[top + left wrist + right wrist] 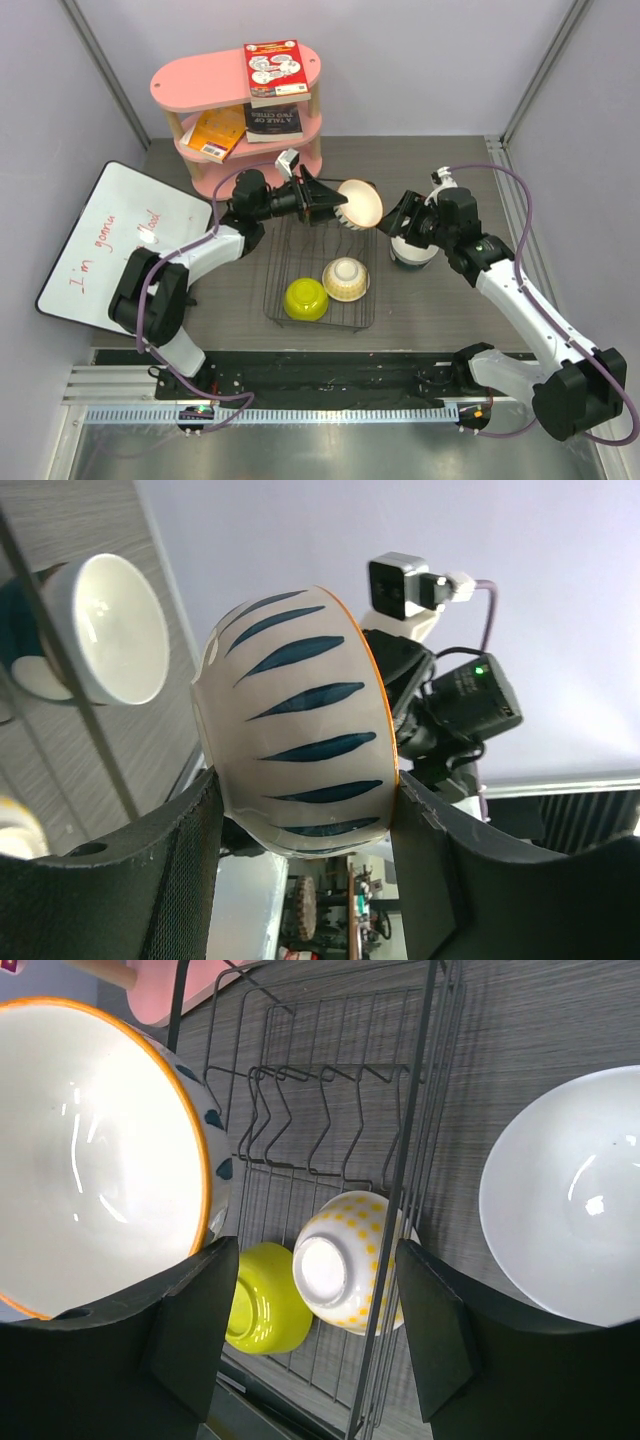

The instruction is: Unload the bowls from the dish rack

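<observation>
While left gripper (305, 785) clamps striped bowl (300, 720), lower edge hidden | right gripper (315, 1250) spread, empty | dish rack (412, 1120) cropped

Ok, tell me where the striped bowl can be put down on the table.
Bare table lies right of the dish rack, on the near side of the white bowl. More lies behind that bowl, right of the pink shelf. Left of the rack is crowded: the left arm and the whiteboard fill it.
</observation>
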Robot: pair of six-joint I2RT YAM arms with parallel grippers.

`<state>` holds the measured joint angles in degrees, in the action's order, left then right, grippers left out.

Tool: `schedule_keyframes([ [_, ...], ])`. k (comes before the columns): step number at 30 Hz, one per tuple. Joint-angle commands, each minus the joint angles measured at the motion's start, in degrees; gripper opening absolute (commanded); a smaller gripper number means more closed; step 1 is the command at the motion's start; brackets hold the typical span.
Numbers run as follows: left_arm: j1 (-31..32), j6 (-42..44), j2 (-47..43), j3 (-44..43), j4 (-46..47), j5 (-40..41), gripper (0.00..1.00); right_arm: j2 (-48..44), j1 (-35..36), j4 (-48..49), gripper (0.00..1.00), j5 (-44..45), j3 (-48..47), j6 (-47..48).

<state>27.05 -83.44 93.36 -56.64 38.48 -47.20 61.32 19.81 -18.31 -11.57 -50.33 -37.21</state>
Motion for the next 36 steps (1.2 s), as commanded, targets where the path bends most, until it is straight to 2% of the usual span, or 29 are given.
schedule_keyframes([
  [1,-0.15,6.62,-3.45,-1.19,-5.78,-1.23,0.06,-3.31,0.58,1.0,0.7,3.65,-1.09,0.47],
  [8,-0.24,6.36,-2.4,-0.32,-4.65,-1.32,0.06,-3.58,0.58,-1.65,0.7,4.19,-1.7,1.18],
  [26,-0.15,6.97,-4.33,2.68,-4.55,-2.72,0.06,3.89,4.0,5.21,0.69,4.54,-0.92,-2.07],
  [27,-0.15,6.89,-4.33,2.94,-4.55,-2.9,0.06,4.07,4.09,5.56,0.67,4.72,-0.83,-2.34],
  [29,-0.15,6.89,-4.5,3.03,-4.55,-3.25,0.06,4.77,4.09,5.91,0.51,4.72,-0.39,-2.6],
  [31,-0.15,6.89,-4.77,3.21,-4.38,-3.34,0.06,5.38,4.18,6.52,0.43,4.54,0.22,-3.22],
  [34,-0.15,6.71,-4.94,3.2,-4.38,-3.69,0.06,5.74,4.27,8.63,0.43,3.14,1.19,-4.7],
  [36,-0.15,6.62,-4.94,3.12,-4.2,-4.12,0.06,6.27,4.36,10.47,0.5,2.35,1.72,-5.5],
])
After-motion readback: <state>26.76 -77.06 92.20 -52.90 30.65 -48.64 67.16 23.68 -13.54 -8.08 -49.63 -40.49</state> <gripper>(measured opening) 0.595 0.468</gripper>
